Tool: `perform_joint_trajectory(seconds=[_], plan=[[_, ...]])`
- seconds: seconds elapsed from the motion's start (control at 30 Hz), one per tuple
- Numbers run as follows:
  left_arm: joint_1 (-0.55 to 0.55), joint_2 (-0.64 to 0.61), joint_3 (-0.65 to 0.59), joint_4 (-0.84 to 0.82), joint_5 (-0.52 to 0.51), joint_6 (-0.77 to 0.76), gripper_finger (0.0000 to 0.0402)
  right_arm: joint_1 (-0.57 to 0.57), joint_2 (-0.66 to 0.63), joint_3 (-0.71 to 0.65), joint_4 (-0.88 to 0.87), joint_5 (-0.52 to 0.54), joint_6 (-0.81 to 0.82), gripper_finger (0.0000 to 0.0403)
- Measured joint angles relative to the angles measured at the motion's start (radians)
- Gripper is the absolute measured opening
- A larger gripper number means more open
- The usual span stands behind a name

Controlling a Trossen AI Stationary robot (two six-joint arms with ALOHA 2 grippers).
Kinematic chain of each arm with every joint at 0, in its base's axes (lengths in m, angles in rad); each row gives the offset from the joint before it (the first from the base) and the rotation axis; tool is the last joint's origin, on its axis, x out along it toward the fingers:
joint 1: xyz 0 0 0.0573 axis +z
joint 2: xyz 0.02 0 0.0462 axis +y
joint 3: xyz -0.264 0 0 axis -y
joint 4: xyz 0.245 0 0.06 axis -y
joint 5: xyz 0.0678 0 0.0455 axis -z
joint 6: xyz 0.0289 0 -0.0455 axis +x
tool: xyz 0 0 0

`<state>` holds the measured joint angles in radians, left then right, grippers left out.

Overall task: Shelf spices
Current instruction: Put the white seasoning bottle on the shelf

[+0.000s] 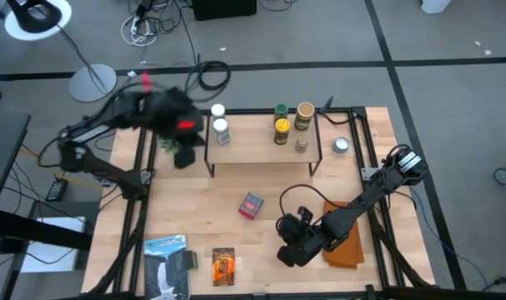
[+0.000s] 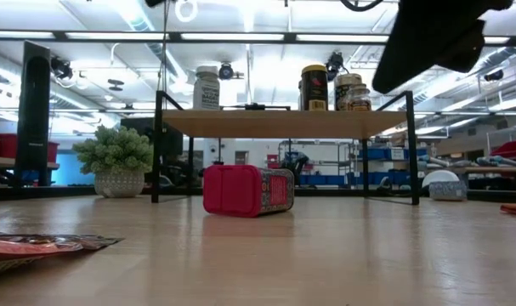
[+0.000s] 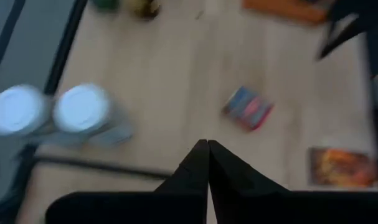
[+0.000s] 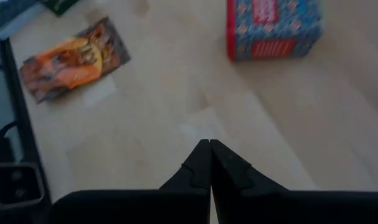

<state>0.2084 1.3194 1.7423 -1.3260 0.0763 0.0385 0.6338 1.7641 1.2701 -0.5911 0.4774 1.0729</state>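
- From above: six jars already stand on the shelf [image 1: 261, 152]; the red box [image 1: 251, 204] lies mid-desk, the orange-brown packet [image 1: 223, 264] near the front edge.
- Level view: red box [image 2: 247, 189] lies on the desk before the shelf.
- Left wrist: left gripper [image 3: 208, 148] clenched, empty, over the shelf's left end.
- Right wrist: right gripper [image 4: 210, 147] clenched, empty, near the front edge.

Low wooden-topped shelf on black metal legs [image 1: 265, 143] stands at the wooden table's [image 1: 194, 208] twelve o'clock edge. Two white-lidded jars [image 1: 219, 121] occupy its nine o'clock end; three jars with yellow, green and tan lids [image 1: 290, 123] and a small jar its three o'clock half. The red box [image 1: 251, 205] lies at six o'clock of the shelf, the orange-brown packet [image 1: 223, 265] beyond at six.
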Motion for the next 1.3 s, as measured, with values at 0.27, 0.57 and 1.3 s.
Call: perform_joint_trajectory(seconds=[0.27,0.57,1.3], plan=[[-0.315,-0.368,-0.599,0.555,-0.131,-0.246,0.0002,-0.014,0.000,0.000,0.027,0.180,-0.037,0.0000],[-0.452,-0.575,-1.122,1.106,-0.268,-0.346,0.0001,-0.136,0.000,0.000,0.319,0.162,-0.344,0.0000],[-0.492,-0.581,-1.389,1.351,-0.465,-0.413,0.0001,-0.551,0.042,0.203,0.471,0.132,-0.789,0.0000]])
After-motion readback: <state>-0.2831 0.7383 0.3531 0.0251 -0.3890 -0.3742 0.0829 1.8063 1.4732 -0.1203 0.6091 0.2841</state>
